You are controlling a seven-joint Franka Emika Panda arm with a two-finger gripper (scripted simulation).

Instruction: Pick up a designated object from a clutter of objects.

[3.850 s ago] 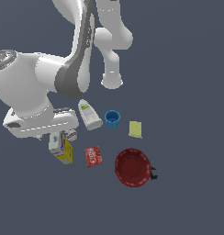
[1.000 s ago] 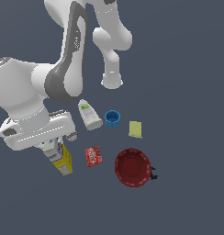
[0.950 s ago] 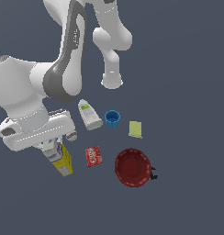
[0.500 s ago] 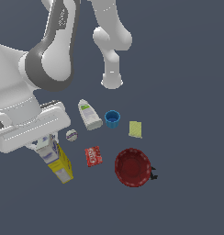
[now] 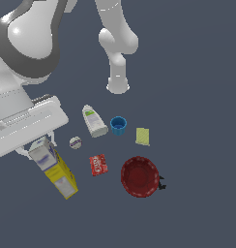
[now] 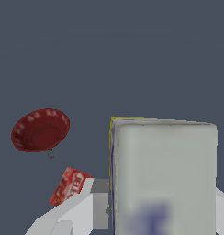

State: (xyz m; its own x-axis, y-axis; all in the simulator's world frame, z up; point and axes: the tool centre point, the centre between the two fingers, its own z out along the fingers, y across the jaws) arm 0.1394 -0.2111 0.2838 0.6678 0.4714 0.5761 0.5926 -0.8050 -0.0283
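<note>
Clamping the yellow carton (image 5: 57, 169), your end effector (image 5: 41, 145) holds it higher, tilted, than a second ago.

yellow carton (image 5: 57, 170) matt, cardboard-like; red bowl (image 5: 140, 176) glossy; arm smooth white plastic.

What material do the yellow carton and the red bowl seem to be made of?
Yellow carton: probably printed cardboard, matte, judging by its flat panels, sharp edges and label print. Red bowl: possibly plastic, slightly glossy, with a ridged rim; the render leaves this open.
</note>
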